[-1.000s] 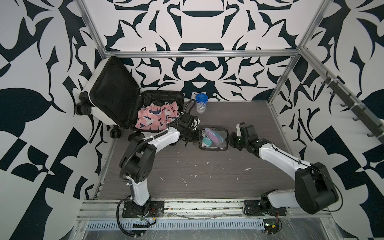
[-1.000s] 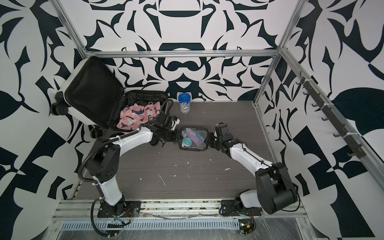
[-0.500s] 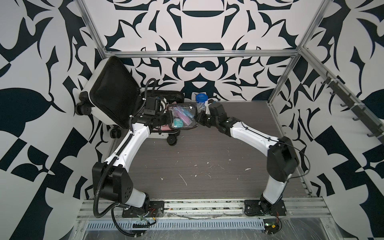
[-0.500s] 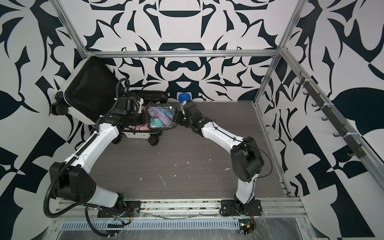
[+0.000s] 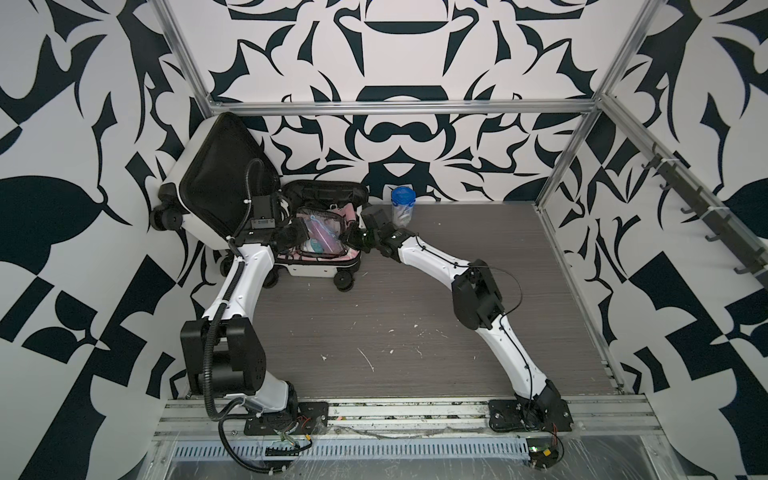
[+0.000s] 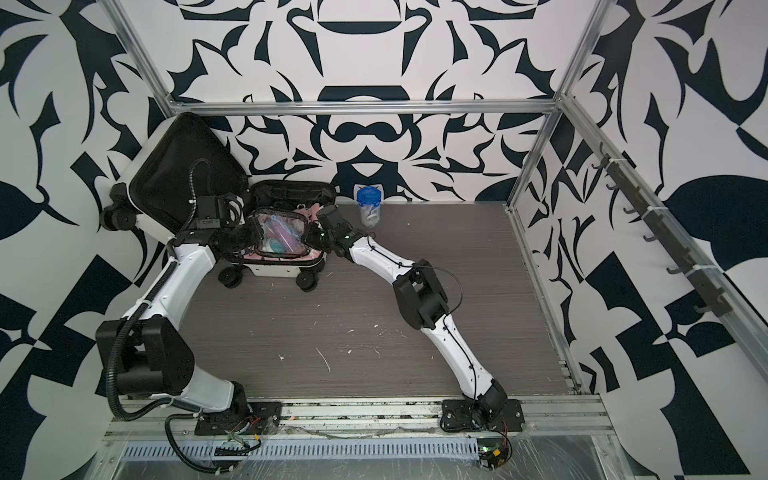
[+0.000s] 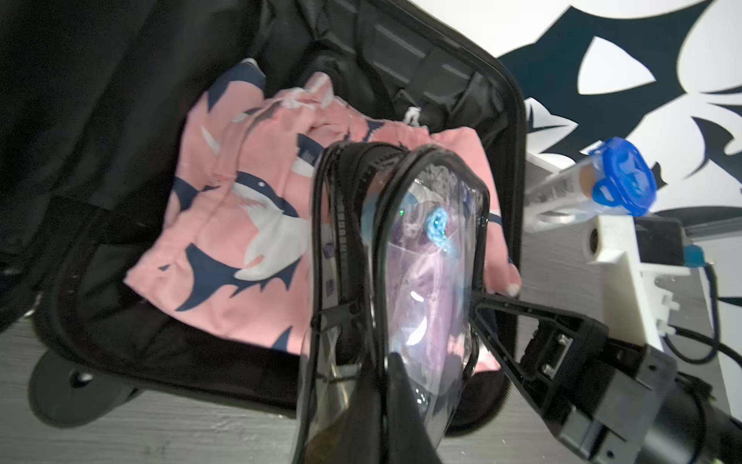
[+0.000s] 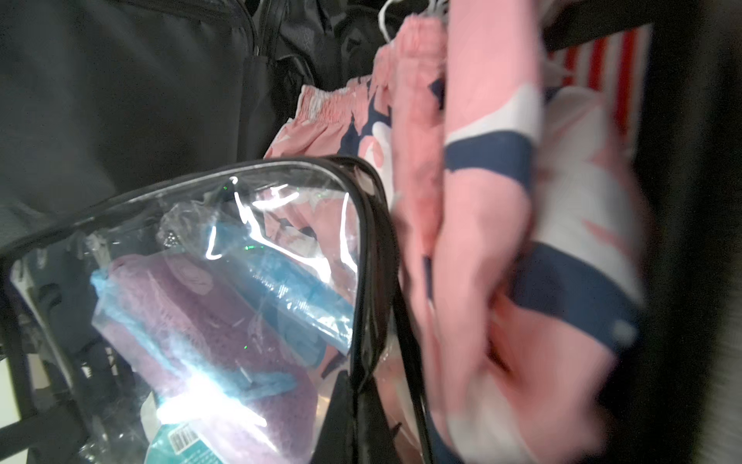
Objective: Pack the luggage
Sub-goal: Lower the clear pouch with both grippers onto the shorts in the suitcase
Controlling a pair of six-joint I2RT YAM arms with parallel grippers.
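Holds a clear, black-trimmed pouch (image 5: 322, 232) between two claws, right over the open half of the suitcase (image 5: 320, 268). Pinches the pouch's left end with the left claw (image 5: 296, 237), closed tight on the black trim. Pinches the opposite end with the right claw (image 5: 354, 240), likewise clamped on the trim. Shows the same grip from the left wrist view: pouch standing on edge, right claw meeting the rim on the opposite side.

Finds the suitcase at the upper left of both top views, against the back wall: white shell, black lining. Rests the lower half flat on the grey surface (image 5: 395, 324) with black wheels (image 5: 344, 284) facing the front, lid (image 5: 216, 187) swung up and leaning into the corner of the patterned walls (image 5: 104, 187). Carries pink cloth (image 7: 241, 209) with navy-and-white sharks in the lower half, directly beneath the pouch; cannot tell whether pouch and cloth touch. Reveals purple and light-blue items (image 8: 192, 321) through the clear plastic in the right wrist view, too blurred to name. Has a clear jar (image 5: 402, 208) with a blue lid upright on the surface by the back wall, just right of the suitcase.
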